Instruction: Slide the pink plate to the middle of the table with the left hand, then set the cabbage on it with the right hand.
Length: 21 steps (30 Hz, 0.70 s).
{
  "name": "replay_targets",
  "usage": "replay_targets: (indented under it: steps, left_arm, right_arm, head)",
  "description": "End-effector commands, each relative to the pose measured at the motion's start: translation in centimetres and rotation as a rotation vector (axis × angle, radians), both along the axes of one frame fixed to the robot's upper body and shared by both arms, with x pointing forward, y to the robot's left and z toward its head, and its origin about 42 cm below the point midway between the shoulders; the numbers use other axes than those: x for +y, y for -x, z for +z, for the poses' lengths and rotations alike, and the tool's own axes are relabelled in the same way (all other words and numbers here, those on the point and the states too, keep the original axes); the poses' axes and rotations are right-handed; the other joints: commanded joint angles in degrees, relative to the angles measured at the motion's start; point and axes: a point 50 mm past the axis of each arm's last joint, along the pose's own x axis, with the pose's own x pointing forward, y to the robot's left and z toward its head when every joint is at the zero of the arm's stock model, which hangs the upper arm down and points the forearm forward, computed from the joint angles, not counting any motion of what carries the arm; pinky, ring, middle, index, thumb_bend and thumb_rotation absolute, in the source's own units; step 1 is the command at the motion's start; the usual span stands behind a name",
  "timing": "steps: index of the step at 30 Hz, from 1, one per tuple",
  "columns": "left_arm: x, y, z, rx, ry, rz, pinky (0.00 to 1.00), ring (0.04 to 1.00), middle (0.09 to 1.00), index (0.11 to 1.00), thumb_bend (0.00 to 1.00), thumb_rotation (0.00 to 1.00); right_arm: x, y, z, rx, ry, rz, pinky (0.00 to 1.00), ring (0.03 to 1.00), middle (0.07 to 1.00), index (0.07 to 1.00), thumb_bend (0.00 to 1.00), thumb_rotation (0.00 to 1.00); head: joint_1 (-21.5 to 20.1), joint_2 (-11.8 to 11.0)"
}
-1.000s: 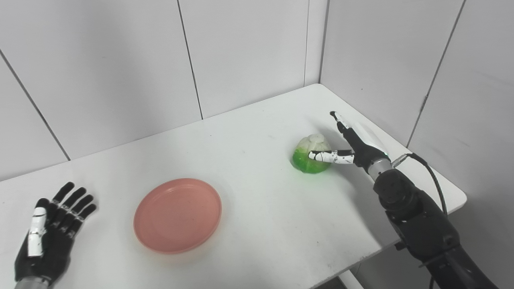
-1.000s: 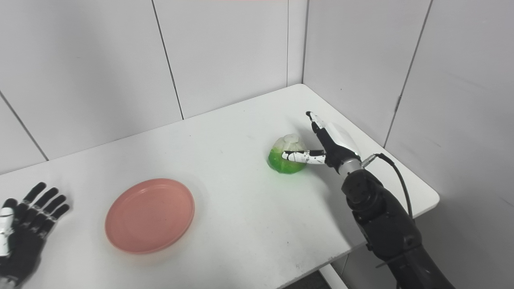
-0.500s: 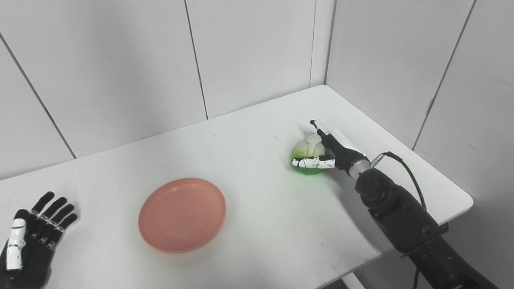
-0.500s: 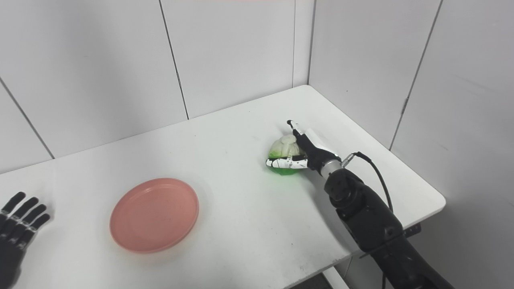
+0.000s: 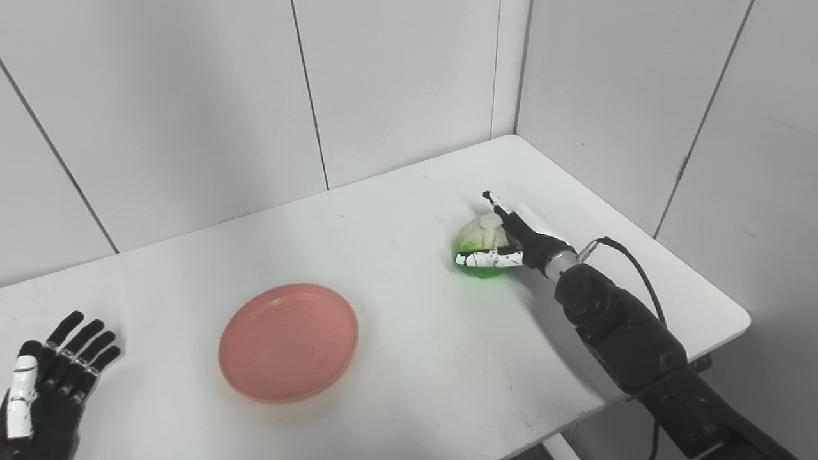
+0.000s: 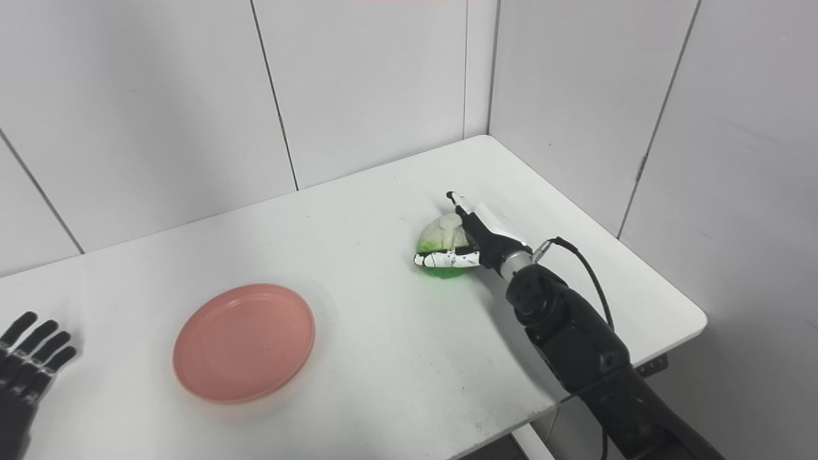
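The pink plate (image 5: pixel 287 342) lies flat on the white table (image 5: pixel 409 211), left of centre. The cabbage (image 5: pixel 474 239), pale on top and bright green below, rests on the table to the right. My right hand (image 5: pixel 519 241) is pressed against the cabbage's right side. Its thumb lies across the front and its straight fingers (image 6: pixel 461 211) run along the back, not curled round it. My left hand (image 5: pixel 48 396) lies open, fingers spread, at the table's near left corner, well clear of the plate.
White panelled walls close in the table at the back and along the right. The table's right edge (image 5: pixel 735 300) and near edge drop off close beside my right arm (image 5: pixel 626 332). A black cable loops off the right wrist.
My right hand has moved left onto the cabbage, the thumb sliding across its front, and nudged it slightly leftward. The left hand has drawn back toward the near corner. The view has shifted a little.
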Motion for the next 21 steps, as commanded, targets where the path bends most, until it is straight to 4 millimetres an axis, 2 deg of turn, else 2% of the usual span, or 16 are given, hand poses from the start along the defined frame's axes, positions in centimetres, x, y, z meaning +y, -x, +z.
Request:
replay_targets:
  steps: [1,5,6,9,12,13,14,15,16,17,18,19,21]
  left_arm:
    - [-0.47,3.14,-4.63,0.192,0.025,-0.002,0.8,0.799,0.802,0.8,0.56,0.8]
    - [-0.51,3.19,-4.54,0.196,0.024,0.0,0.81,0.803,0.804,0.799,0.56,0.81]
    - [-0.53,3.2,-4.54,0.197,0.021,0.001,0.81,0.803,0.804,0.801,0.56,0.81]
    - [-0.65,3.26,-4.44,0.191,0.018,-0.003,0.79,0.796,0.798,0.796,0.56,0.82]
    - [-0.79,3.31,-4.27,0.19,0.018,-0.005,0.79,0.797,0.8,0.796,0.56,0.82]
    - [-0.83,3.32,-4.21,0.191,0.019,-0.003,0.8,0.798,0.801,0.795,0.57,0.81]
    - [-0.89,3.35,-4.13,0.192,0.019,-0.003,0.8,0.798,0.801,0.794,0.57,0.81]
    - [-0.93,3.37,-4.06,0.192,0.02,-0.004,0.8,0.8,0.803,0.796,0.57,0.81]
    - [-0.97,3.38,-4.0,0.193,0.022,-0.004,0.8,0.8,0.803,0.797,0.57,0.81]
    - [-1.0,3.38,-3.96,0.191,0.024,-0.004,0.8,0.8,0.803,0.796,0.57,0.81]
    - [-1.04,3.38,-3.91,0.19,0.024,-0.004,0.8,0.799,0.802,0.795,0.56,0.81]
    - [-1.09,3.37,-3.85,0.19,0.023,-0.005,0.79,0.799,0.801,0.795,0.56,0.81]
    - [-1.15,3.37,-3.74,0.188,0.02,-0.005,0.79,0.797,0.801,0.794,0.57,0.81]
  right_arm:
    - [-0.53,-0.76,1.54,-0.043,0.019,-0.003,0.87,0.981,1.0,1.0,1.0,0.58]
    - [-0.55,-0.78,1.5,-0.065,0.018,-0.018,0.86,0.956,0.988,1.0,1.0,0.53]
    - [-0.55,-0.8,1.53,-0.076,0.012,-0.026,0.83,0.923,0.952,0.975,1.0,0.45]
    - [-0.58,-0.7,1.51,-0.12,-0.044,-0.045,0.77,0.817,0.831,0.845,1.0,0.21]
    - [-0.61,-0.57,1.47,-0.138,-0.071,-0.046,0.71,0.75,0.768,0.781,0.99,0.13]
    - [-0.63,-0.56,1.47,-0.138,-0.074,-0.048,0.62,0.659,0.687,0.701,0.96,0.06]
    - [-0.62,-0.56,1.48,-0.136,-0.068,-0.049,0.59,0.628,0.66,0.674,0.95,0.04]
    - [-0.61,-0.56,1.48,-0.135,-0.063,-0.05,0.52,0.553,0.585,0.599,0.9,0.01]
    - [-0.57,-0.58,1.48,-0.133,-0.057,-0.054,0.52,0.549,0.581,0.595,0.9,0.01]
    - [-0.53,-0.6,1.46,-0.129,-0.048,-0.058,0.51,0.531,0.533,0.544,0.72,0.0]
    - [-0.47,-0.62,1.43,-0.128,-0.043,-0.061,0.48,0.5,0.503,0.523,0.63,0.0]
    - [-0.41,-0.65,1.4,-0.128,-0.039,-0.063,0.43,0.459,0.476,0.518,0.57,0.0]
    - [-0.29,-0.69,1.38,-0.135,-0.045,-0.067,0.39,0.428,0.46,0.517,0.54,0.0]
  head:
    - [0.0,0.2]
    - [0.1,0.2]
    - [0.1,0.2]
    - [0.1,0.3]
    - [0.1,0.3]
    - [0.1,0.3]
    - [0.3,0.5]
    - [0.3,0.5]
    - [0.3,0.5]
    - [0.3,0.5]
    - [0.3,0.5]
    - [0.3,0.6]
    - [0.3,0.6]
